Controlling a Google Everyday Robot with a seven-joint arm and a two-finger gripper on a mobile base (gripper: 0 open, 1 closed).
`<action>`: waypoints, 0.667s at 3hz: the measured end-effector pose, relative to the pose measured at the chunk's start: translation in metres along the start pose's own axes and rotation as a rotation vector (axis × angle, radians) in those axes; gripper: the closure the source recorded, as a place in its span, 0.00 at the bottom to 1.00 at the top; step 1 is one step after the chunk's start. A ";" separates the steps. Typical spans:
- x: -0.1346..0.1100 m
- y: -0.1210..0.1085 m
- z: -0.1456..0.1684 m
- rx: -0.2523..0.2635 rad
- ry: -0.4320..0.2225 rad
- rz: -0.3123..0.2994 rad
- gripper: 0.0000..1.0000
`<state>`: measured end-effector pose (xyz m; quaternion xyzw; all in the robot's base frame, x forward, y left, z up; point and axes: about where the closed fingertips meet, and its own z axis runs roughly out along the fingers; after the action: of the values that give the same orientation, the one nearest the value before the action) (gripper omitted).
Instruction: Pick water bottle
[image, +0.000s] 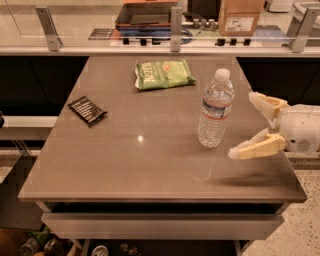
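The water bottle (215, 108) stands upright on the right half of the brown table (125, 165). It is clear ribbed plastic with a white cap and a white-blue label with a red stripe. My gripper (244, 125) comes in from the right edge, just right of the bottle and apart from it. Its two cream fingers (257, 147) are spread wide open and hold nothing. The open side faces the bottle.
A green snack bag (163, 74) lies flat at the table's far middle. A dark snack bar (87, 110) lies at the left. A glass barrier with metal posts (175, 22) runs behind the table, with a cardboard box (239, 17) beyond it.
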<state>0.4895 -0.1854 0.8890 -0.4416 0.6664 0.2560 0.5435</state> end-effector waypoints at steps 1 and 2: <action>0.001 -0.002 0.013 0.012 0.002 0.029 0.00; 0.000 -0.003 0.026 0.013 0.005 0.066 0.00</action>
<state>0.5048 -0.1652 0.8822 -0.4163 0.6835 0.2685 0.5361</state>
